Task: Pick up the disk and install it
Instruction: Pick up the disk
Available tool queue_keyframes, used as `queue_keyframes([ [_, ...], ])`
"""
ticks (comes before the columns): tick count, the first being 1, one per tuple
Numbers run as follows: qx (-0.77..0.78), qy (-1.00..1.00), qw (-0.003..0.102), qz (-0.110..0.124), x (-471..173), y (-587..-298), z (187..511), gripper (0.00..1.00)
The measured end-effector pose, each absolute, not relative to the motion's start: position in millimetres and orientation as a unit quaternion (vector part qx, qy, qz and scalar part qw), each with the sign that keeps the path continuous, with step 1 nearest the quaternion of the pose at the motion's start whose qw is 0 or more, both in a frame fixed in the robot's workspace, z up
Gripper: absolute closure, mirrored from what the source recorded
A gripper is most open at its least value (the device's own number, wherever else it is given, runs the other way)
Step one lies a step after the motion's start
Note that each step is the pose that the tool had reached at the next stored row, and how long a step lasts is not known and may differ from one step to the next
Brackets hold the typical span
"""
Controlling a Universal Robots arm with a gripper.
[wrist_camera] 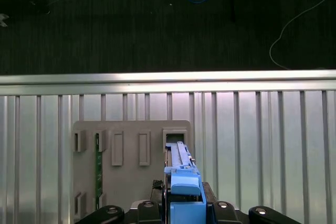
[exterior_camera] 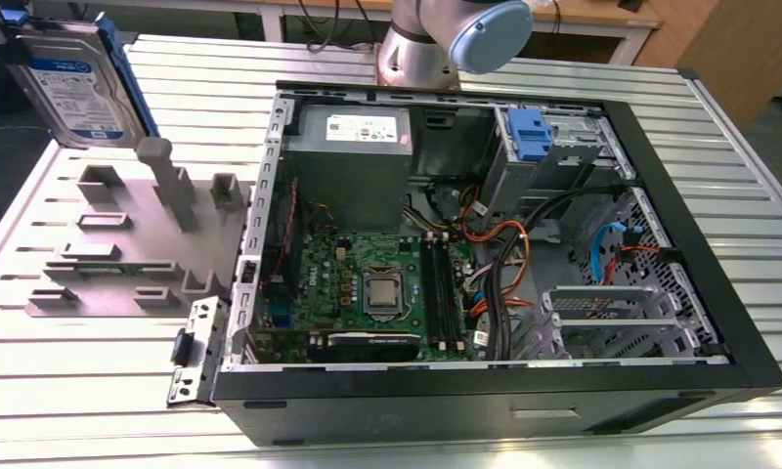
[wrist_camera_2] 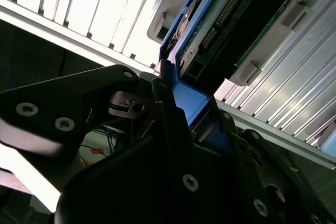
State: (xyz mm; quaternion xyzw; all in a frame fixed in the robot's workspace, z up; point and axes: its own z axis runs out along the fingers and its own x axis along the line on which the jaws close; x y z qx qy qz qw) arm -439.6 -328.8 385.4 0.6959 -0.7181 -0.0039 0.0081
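Black hand (wrist_camera: 184, 191), silver arm (exterior_camera: 411, 59), blue cap (exterior_camera: 492, 34)

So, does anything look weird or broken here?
Nothing looks broken or spilled. The one odd sight is the disk, in the air over the grey holder, because the gripper is clamped on it. The case lies open, with loose cables inside.

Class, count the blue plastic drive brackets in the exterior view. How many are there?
2. One frames the disk at the exterior view's upper left; the other bracket sits inside the open computer case, toward the upper right. Others may be hidden.
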Motion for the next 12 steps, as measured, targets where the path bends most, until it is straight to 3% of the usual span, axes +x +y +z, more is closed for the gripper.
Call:
queue_keyframes([
  [12,0.696,-0.718,0.008,-0.004,-439.6,-328.8,390.2,0.63],
])
